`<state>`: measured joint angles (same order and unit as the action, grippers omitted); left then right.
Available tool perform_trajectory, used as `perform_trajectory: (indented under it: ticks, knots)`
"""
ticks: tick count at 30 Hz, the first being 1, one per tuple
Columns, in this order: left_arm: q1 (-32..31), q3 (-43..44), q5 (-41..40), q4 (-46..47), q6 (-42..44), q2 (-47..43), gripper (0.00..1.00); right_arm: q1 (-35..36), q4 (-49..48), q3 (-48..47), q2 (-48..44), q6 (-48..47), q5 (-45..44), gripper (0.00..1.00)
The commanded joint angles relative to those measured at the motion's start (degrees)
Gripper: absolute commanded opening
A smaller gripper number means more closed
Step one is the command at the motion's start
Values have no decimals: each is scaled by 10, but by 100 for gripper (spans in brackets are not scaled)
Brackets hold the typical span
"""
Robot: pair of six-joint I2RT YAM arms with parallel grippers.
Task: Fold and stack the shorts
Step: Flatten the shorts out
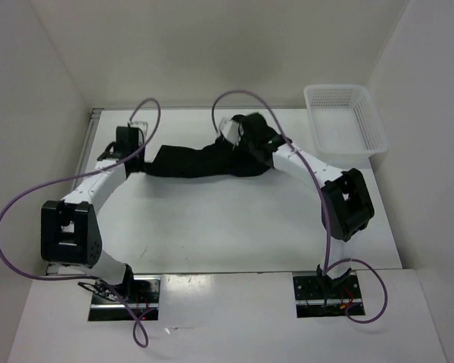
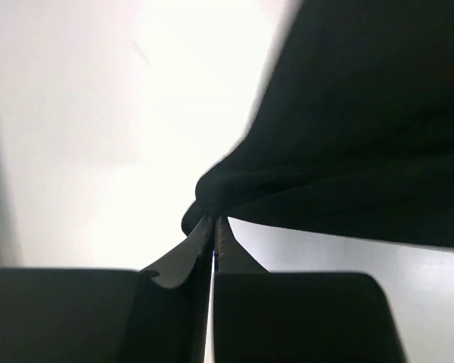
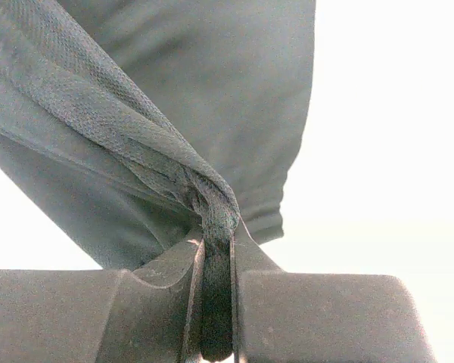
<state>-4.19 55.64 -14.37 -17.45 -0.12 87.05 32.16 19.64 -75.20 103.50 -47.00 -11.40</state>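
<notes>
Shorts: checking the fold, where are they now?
Top view: the shorts span the far middle of the table, pinched between the left gripper and right gripper, left of the basket.

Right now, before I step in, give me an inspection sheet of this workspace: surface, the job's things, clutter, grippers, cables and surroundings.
Surface: white table, arm bases bolted at its near edge.
Job's things: shorts, black, bunched and drawn out between the two grippers, not yet folded.
Clutter: white mesh basket at the far right corner, looks empty.
Grippers: left gripper shut on the shorts' left end; right gripper shut on a gathered fold at the right end.
Cables: purple cables, one loop per arm, hanging free.
Surroundings: white walls on three sides; nothing else seen.
</notes>
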Motion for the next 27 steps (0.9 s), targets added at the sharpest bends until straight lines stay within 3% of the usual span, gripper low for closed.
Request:
perform_trajectory:
  ticks: [1, 3, 6, 12, 16, 22, 24, 25, 26, 27]
  knots:
    - [27, 130, -58, 45, 1, -3, 0, -34, -121, -172, -18, 28, -72, 0]
    - [27, 166, -64, 34, 1, -3, 0, -46, -82, -256, -11, 43, -57, 0]
    - [19, 162, -64, -27, 1, -38, 0, -52, -15, -248, -43, 19, 4, 0]
    - [-31, 2, -53, -121, 1, -124, 0, -40, 92, -44, -133, -40, 96, 0]
    - [-71, -116, -22, -183, 1, -170, 0, 18, 132, 121, -185, -116, 88, 0]
    - [-108, -199, -22, -227, 1, -213, 4, 62, 148, 217, -217, -159, 104, 0]
    - [-113, -204, -22, -244, 1, -213, 20, 62, 170, 228, -217, -175, 104, 0]
    - [-113, -204, -16, -254, 1, -213, 41, 62, 170, 228, -217, -180, 104, 0]
    - [-113, -204, -2, -274, 1, -213, 54, 62, 175, 228, -217, -180, 104, 0]
    - [-113, -193, 8, -280, 1, -207, 54, 68, 175, 233, -222, -180, 110, 0]
